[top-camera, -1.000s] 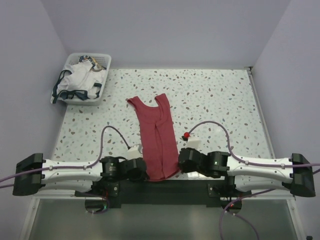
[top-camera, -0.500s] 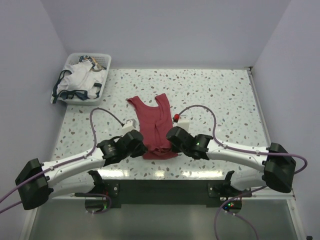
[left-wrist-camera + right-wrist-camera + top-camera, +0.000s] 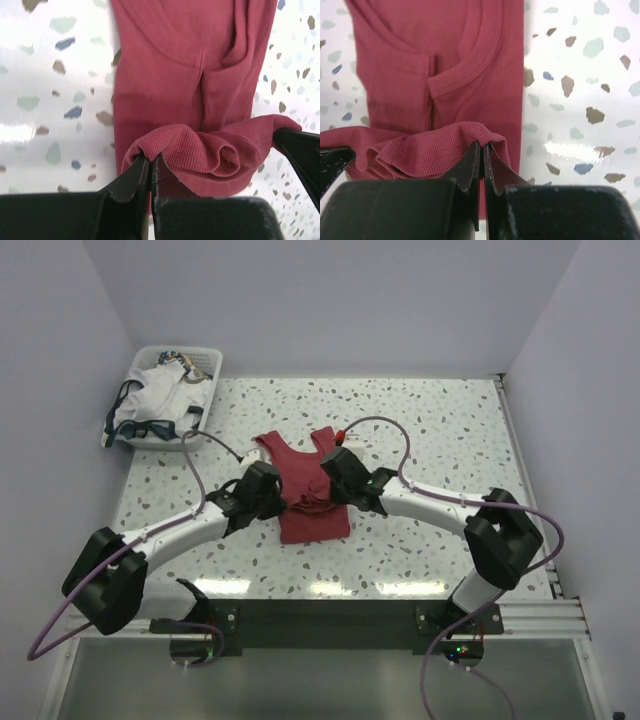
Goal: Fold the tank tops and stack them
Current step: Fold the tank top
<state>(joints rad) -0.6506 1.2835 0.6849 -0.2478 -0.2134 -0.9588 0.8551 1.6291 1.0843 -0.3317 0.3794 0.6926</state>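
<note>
Left gripper [image 3: 151, 164] and right gripper [image 3: 482, 149] each pinching red top [image 3: 314, 521] hem, raised above its body, white top [image 3: 160, 396] in basket [image 3: 207, 360]

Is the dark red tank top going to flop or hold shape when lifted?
Likely floppy: the dark red tank top sags and bunches between the pinched corners. Probably light, as narrow fingers hold it. Its ribbed knit seems unlikely to slip.

Red tank top [image 3: 312, 524], hem lifted
</note>
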